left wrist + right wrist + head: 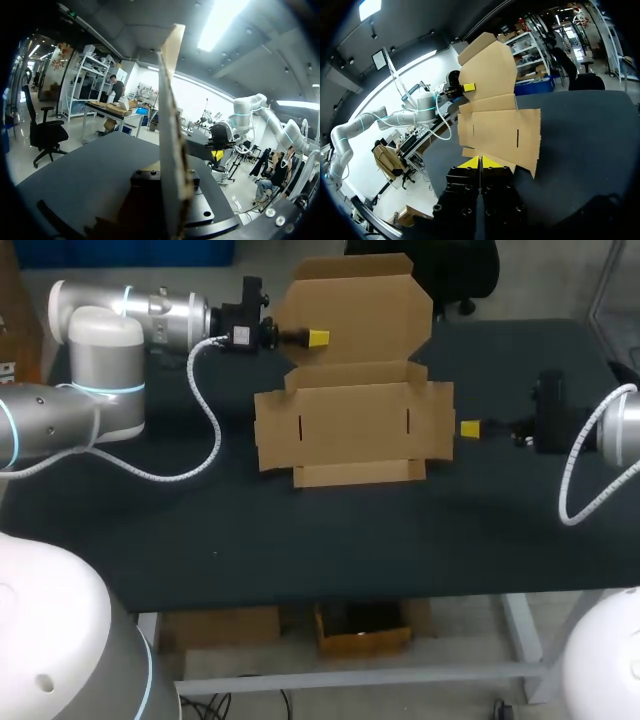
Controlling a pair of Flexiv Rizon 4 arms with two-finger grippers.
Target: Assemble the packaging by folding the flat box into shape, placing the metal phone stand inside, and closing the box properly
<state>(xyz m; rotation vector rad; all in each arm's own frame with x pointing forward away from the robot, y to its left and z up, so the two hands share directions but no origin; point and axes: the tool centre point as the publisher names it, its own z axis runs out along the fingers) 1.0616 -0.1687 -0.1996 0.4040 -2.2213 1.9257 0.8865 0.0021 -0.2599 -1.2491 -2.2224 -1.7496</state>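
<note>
Head view shows the cardboard box (350, 425) held unfolded in the air above the middle of the dark desk (300, 540), its main panel flat with two short slots cut in it. The lid flap (350, 305) at the far side stands raised off the desk.

The left gripper (318, 337) comes in from the left and meets that flap near its lower left edge, with one yellow tip lying against the flap's near face. In the left wrist view the cardboard (170, 150) runs edge-on straight up through the middle of the gripper's body, so the fingers are closed narrowly on the flap from both sides and hold it upright.

The right gripper (470, 428) sits well above the desk just beside the right-hand side flap of the box, with a small gap showing between tip and cardboard. In the right wrist view its two yellow tips (480, 162) are pressed together with only a thin line between them and nothing held. The box (500, 130) lies directly ahead of them, and the left gripper (468, 87) shows on the raised flap beyond.
</note>
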